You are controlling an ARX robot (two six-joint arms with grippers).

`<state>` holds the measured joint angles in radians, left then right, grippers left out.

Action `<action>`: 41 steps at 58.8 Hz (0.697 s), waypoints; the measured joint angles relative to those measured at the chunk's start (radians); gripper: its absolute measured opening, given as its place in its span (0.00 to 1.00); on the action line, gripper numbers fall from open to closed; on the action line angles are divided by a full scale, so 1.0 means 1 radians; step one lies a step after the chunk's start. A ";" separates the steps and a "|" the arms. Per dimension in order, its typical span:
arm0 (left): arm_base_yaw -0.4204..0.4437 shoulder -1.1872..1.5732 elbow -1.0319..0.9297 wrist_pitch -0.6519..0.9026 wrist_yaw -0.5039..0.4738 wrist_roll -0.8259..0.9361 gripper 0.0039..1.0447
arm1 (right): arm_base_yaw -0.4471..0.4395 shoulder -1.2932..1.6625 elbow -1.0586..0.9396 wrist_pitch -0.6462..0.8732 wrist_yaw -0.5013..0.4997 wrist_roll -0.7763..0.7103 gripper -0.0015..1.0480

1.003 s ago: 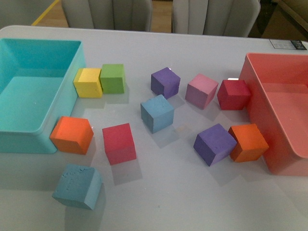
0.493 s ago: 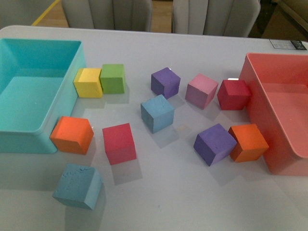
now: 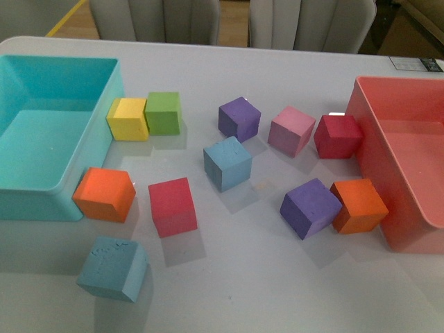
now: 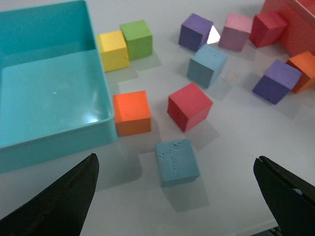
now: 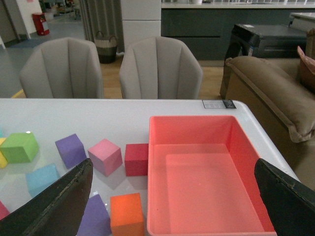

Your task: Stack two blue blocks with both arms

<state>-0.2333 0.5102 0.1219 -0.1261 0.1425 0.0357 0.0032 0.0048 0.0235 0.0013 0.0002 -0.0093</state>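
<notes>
A table [image 3: 277, 291] carries a turquoise bin [image 4: 44, 93] beside the left tool [image 4: 174, 157] and a coral bin [image 5: 206, 182] just ahead of the right tool [image 5: 173, 161]. Both gape wide, empty. One blue block [image 4: 177, 162] sits centred in the left tool's spread, seemingly lined up for grasping; the other blue block [image 4: 206, 65] lies farther ahead.

Two grey chairs [image 5: 160, 69] stand behind the white table [image 5: 98, 115]. A brown sofa [image 5: 268, 93] is near them, on a wooden floor [image 5: 212, 81].
</notes>
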 joint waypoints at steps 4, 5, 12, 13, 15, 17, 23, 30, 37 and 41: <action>-0.081 0.126 -0.005 0.115 -0.052 -0.047 0.92 | 0.000 0.000 0.000 0.000 0.000 0.000 0.91; -0.103 0.167 -0.008 0.154 -0.066 -0.063 0.92 | 0.000 0.000 0.000 0.000 0.000 0.000 0.91; -0.220 0.469 -0.023 0.424 -0.123 -0.154 0.92 | 0.000 0.000 0.000 0.000 0.000 0.000 0.91; -0.232 0.526 -0.023 0.472 -0.137 -0.169 0.92 | 0.000 0.000 0.000 0.000 0.000 0.000 0.91; -0.249 0.612 -0.023 0.545 -0.150 -0.185 0.92 | 0.000 0.000 0.000 0.000 0.000 0.000 0.91; -0.262 0.697 -0.022 0.616 -0.160 -0.203 0.92 | 0.000 0.000 0.000 0.000 0.000 0.000 0.91; -0.293 0.954 0.005 0.797 -0.169 -0.245 0.92 | 0.000 0.000 0.000 0.000 0.000 0.000 0.91; -0.305 1.177 0.071 0.899 -0.170 -0.259 0.92 | 0.000 0.000 0.000 0.000 0.000 0.000 0.91; -0.303 1.302 0.129 0.931 -0.169 -0.264 0.92 | 0.000 0.000 0.000 0.000 0.000 0.000 0.91; -0.297 1.365 0.167 0.937 -0.167 -0.263 0.92 | 0.000 0.000 0.000 0.000 0.000 0.000 0.91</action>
<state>-0.5304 1.8755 0.2893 0.8108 -0.0246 -0.2276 0.0032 0.0048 0.0235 0.0013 -0.0002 -0.0090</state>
